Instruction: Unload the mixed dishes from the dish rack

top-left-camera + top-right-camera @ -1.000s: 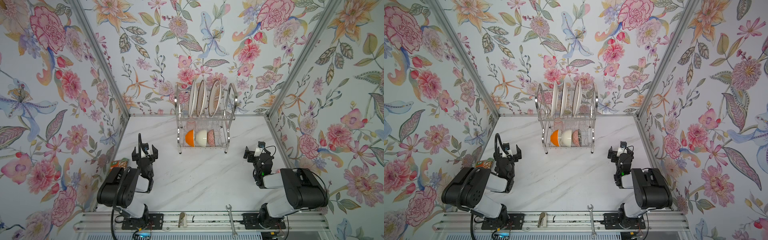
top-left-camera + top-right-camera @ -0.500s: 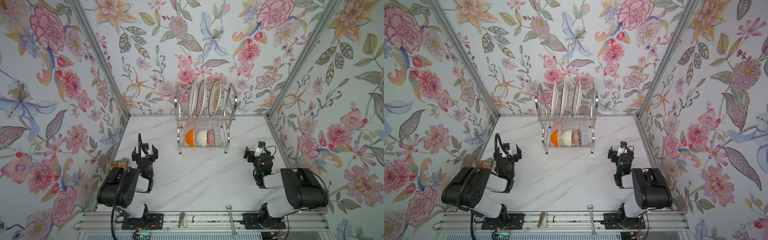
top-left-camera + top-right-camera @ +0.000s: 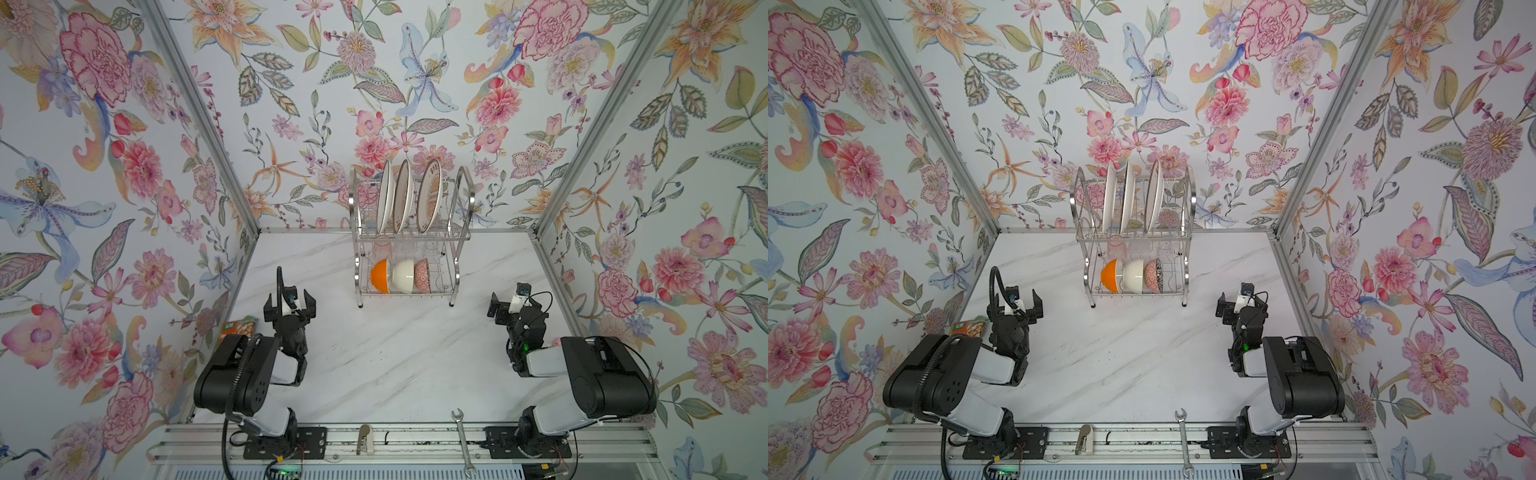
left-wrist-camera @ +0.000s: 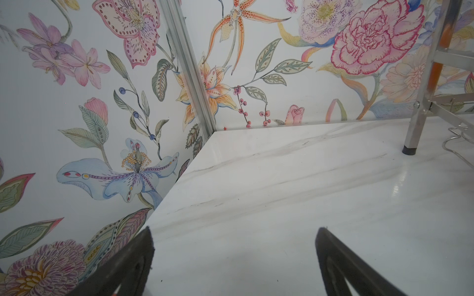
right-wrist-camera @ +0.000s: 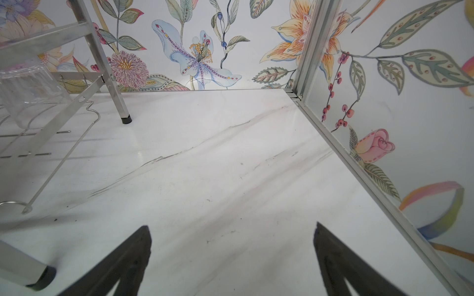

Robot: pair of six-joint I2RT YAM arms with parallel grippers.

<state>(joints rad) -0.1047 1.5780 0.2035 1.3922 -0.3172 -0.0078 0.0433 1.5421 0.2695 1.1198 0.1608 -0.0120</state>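
The dish rack (image 3: 464, 188) (image 3: 1188, 195) stands at the back middle of the marble table in both top views. Three white plates (image 3: 402, 195) stand on edge in its upper tier. On the lower shelf sit an orange bowl (image 3: 380, 275), a cream bowl (image 3: 404, 274) and a red-patterned bowl (image 3: 422, 273), all on their sides. Faint clear tumblers (image 3: 405, 249) show behind them; one tumbler (image 5: 28, 94) appears in the right wrist view. My left gripper (image 3: 289, 305) (image 4: 234, 235) and right gripper (image 3: 513, 309) (image 5: 232, 232) are open and empty, low over the table, out to either side of the rack.
A steel wrench (image 3: 463, 440) lies on the front rail. A green-orange snack packet (image 3: 241, 326) sits by the left wall behind my left arm. Floral walls close in three sides. A rack leg (image 4: 415, 128) (image 5: 112, 84) shows in each wrist view.
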